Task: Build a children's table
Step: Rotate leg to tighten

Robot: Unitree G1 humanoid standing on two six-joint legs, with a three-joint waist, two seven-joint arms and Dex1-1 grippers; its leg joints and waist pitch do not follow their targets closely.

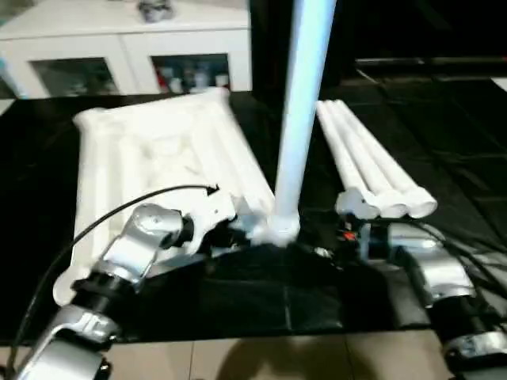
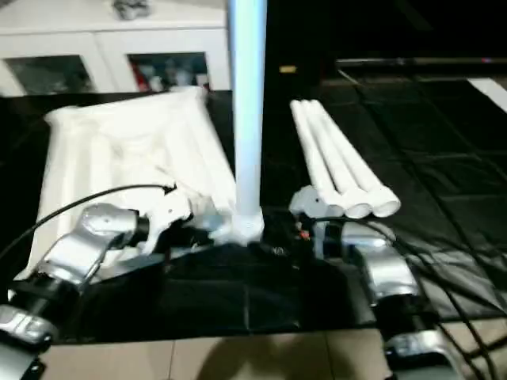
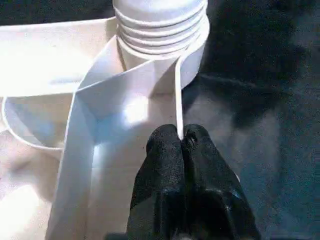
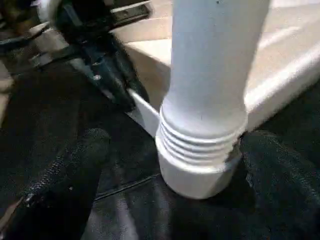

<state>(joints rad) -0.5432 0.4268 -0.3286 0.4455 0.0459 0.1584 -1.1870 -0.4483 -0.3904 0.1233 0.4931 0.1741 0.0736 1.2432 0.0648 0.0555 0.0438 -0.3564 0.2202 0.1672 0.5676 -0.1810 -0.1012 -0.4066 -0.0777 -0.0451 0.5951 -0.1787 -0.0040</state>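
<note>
while one leg (image 1: pixel 301 119) upright, three legs (image 1: pixel 368 170) flat

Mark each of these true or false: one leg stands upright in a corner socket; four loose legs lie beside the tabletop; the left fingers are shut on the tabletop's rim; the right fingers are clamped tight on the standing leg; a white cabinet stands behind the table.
1. One leg stands upright in a corner socket: true.
2. Four loose legs lie beside the tabletop: false. Three loose legs lie there.
3. The left fingers are shut on the tabletop's rim: true.
4. The right fingers are clamped tight on the standing leg: false. They stand wide apart on either side of its base.
5. A white cabinet stands behind the table: true.
</note>
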